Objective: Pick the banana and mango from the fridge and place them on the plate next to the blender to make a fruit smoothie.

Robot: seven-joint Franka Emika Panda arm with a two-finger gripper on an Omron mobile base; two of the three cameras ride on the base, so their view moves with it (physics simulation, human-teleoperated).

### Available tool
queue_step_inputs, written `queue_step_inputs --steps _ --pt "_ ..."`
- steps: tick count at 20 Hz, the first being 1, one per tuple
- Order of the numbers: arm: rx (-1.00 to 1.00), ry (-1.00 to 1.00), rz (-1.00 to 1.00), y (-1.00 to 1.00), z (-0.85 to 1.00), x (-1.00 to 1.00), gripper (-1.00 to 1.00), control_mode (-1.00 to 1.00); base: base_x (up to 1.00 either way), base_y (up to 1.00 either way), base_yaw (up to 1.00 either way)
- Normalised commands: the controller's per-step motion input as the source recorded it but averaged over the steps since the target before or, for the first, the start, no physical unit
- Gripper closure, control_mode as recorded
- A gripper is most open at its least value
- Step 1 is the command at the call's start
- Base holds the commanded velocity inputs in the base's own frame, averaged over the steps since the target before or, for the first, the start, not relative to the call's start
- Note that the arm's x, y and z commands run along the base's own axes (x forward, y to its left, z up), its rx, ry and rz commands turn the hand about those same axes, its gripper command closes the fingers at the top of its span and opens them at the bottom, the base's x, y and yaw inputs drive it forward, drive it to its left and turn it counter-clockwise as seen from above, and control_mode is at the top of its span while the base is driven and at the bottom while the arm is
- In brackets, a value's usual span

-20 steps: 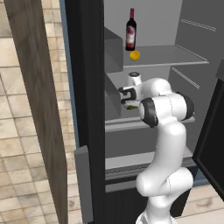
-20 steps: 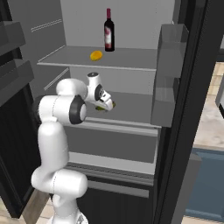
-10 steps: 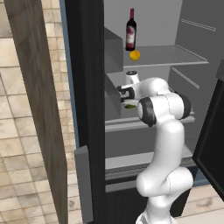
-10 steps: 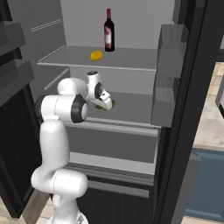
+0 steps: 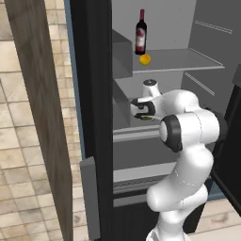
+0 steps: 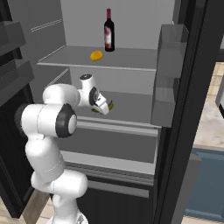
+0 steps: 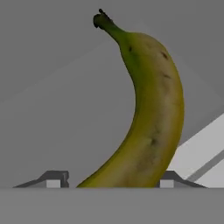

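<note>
As the gripper closed in from its wide-open stance of a second before, the banana came to lie between the two finger tips, which sat low on either side of it; whether they pressed its skin yet I could not tell, nor, then, whether the grasp was made. That narrowing suggested the first pick of the task, though whether it was still at its closing step or already on the move out of the fridge I could not say. The arm had clearly drawn back over that second.

From the base, the gripper reached over the middle shelf, with the banana between its fingers. Farther up and back, the mango sat on the upper shelf, with a wine bottle upright just to its right. On the near right the open door carried grey bins. Out past the left side were a tiled floor and a wooden panel.
</note>
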Motion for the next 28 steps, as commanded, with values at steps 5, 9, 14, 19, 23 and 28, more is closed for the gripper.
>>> queue_step_inputs --steps 5,9,14,19,23,28 --pt "0.0 -0.06 -0.02 -0.13 0.95 -1.0 1.0 -1.0 0.0 0.0 0.0" --pt "0.02 0.02 0.0 -0.2 0.85 -1.0 1.0 -1.0 0.0 0.0 0.0" --pt "0.01 0.09 0.0 -0.02 0.13 -0.67 1.0 -1.0 0.0 0.0 0.0" --pt "0.0 0.07 -0.01 0.0 0.0 -0.36 1.0 -1.0 0.0 0.0 0.0" --pt "0.0 0.03 -0.01 0.0 0.0 -0.3 1.0 -1.0 0.0 0.0 0.0" --pt "0.0 0.04 -0.02 -0.01 0.0 -0.26 1.0 -1.0 0.0 0.0 0.0"
